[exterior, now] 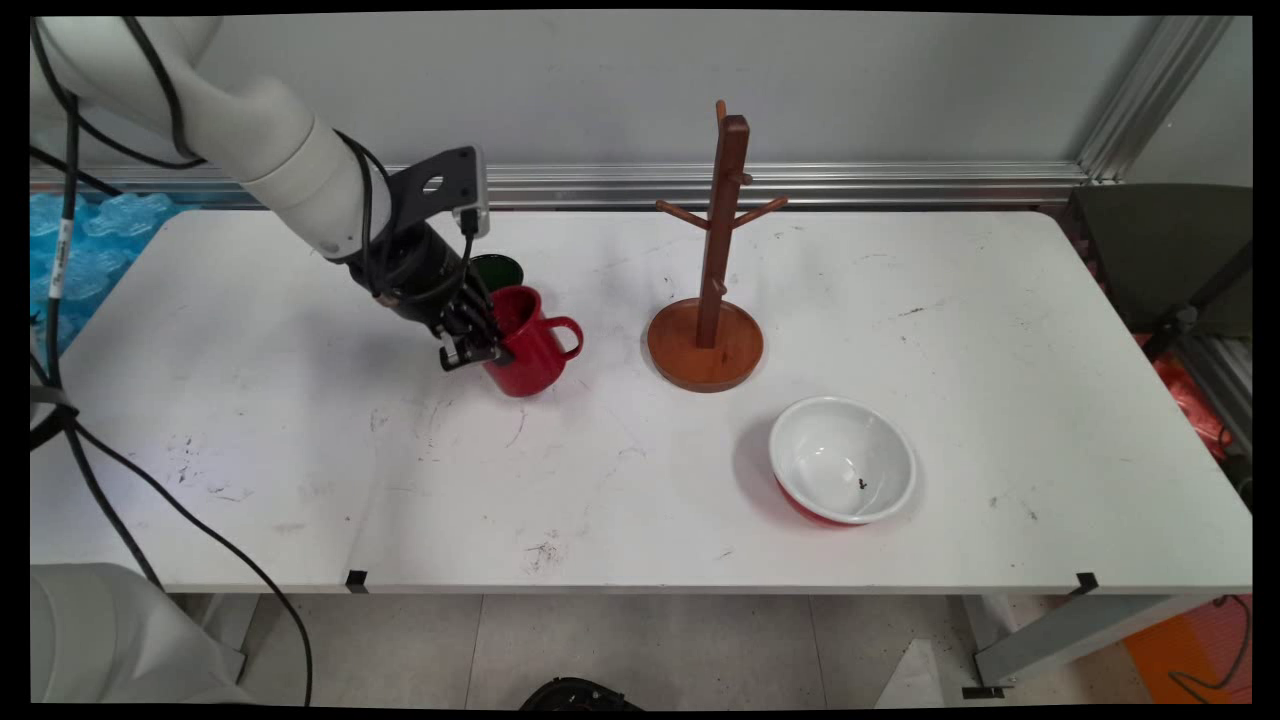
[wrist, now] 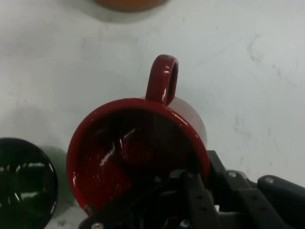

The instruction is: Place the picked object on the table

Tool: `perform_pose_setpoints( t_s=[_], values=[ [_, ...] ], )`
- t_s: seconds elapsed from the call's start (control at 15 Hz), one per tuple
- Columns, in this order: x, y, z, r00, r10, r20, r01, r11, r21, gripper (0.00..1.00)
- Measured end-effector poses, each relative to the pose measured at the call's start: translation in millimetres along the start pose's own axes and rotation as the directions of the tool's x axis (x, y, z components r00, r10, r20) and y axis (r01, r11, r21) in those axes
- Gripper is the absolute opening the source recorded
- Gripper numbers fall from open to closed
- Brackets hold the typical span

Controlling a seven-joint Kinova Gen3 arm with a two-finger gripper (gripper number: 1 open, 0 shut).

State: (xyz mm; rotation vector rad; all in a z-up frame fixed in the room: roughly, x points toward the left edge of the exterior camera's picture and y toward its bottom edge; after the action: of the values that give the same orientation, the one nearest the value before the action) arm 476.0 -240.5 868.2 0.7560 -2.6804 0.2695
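A red mug [exterior: 532,352] is held just above the white table [exterior: 300,460] left of centre, its handle pointing right toward the wooden mug tree [exterior: 722,240]. My gripper [exterior: 478,338] comes down onto the mug's left rim and is shut on it, one finger inside the cup and one outside. The hand view looks straight into the red mug [wrist: 133,152]; there my gripper [wrist: 193,179] clamps the near wall and the handle points away from it. A dark green mug [exterior: 498,270] sits just behind the red one, and in the hand view the green mug [wrist: 24,181] is at lower left.
The mug tree's round base [exterior: 705,345] stands at mid-table, its edge [wrist: 126,4] showing at the top of the hand view. A white bowl with a red outside [exterior: 842,460] lies front right. Black cables hang off the table's left side.
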Motion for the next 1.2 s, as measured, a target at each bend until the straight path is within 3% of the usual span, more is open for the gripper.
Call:
perform_pose_setpoints(
  t_s=[0.6,1.13,1.2],
  values=[
    [-4.2,12.4,10.1,0.996,-0.016,0.091,0.013,0.999,0.033,0.0],
    [-5.4,25.6,15.6,0.991,-0.018,0.132,0.014,0.999,0.037,0.0],
    [-5.0,26.7,16.4,0.991,-0.019,0.133,0.014,0.999,0.036,1.0]
  ],
)
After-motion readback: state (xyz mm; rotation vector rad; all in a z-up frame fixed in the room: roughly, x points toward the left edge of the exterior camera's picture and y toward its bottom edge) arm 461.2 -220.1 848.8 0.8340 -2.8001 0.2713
